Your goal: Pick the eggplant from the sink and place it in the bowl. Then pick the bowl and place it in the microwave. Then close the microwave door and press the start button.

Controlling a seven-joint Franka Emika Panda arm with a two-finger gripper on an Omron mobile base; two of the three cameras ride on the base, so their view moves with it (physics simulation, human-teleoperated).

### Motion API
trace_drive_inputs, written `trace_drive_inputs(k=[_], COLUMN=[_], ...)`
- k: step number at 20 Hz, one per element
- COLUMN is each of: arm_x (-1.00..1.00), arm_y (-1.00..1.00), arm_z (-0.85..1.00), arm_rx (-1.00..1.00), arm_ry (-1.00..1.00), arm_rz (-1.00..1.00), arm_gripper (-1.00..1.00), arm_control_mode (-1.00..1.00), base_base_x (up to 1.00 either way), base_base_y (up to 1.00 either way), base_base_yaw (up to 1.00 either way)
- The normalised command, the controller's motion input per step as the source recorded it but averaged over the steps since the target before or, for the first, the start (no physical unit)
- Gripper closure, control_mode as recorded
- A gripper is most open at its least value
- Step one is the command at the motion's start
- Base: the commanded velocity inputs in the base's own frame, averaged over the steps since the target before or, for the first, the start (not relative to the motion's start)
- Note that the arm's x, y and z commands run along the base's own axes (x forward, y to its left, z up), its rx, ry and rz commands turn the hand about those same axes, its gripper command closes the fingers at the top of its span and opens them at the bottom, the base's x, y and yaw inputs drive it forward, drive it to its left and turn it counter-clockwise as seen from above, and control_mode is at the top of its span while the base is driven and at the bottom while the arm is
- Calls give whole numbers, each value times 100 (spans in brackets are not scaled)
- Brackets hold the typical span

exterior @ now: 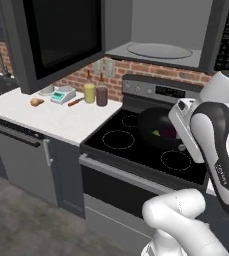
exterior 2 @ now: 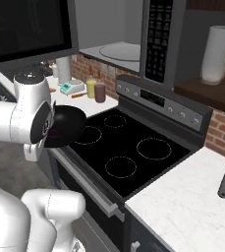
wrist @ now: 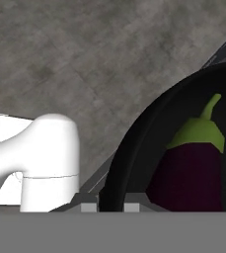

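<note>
Gripper (wrist: 109, 206) is clamping the bowl (wrist: 134, 148) by its rim, you're seeing it carrying the eggplant (wrist: 191, 168) above the stove (exterior: 136, 145).

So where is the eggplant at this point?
The eggplant lies inside the bowl, whose rim the gripper pinches; in the left base view the bowl sits above the stove.

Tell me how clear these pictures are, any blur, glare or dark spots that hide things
Left base view: soft and low in detail; the bowl blends into the black stovetop, only the eggplant shows colour. Right base view: the microwave door is glossy black with faint reflections; the bowl is a plain dark shape. Hand view: sharpest; the eggplant's green cap reads clearly, the bowl rim sits between the jaws.
</note>
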Motion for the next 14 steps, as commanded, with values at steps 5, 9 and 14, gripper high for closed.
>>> trace_drive_inputs(k=[5, 9, 14], arm_x=[0, 0, 0], arm_y=[0, 0, 0], arm_z=[0, 0, 0], arm_rx=[0, 0, 0], arm_ry=[0, 0, 0], arm_rz=[0, 0, 0], arm_gripper=[100, 100, 100], arm_control_mode=[100, 100, 100], base_base_x=[43, 73, 72], base_base_y=[11, 44, 10], base_base_yaw=[7, -4, -3])
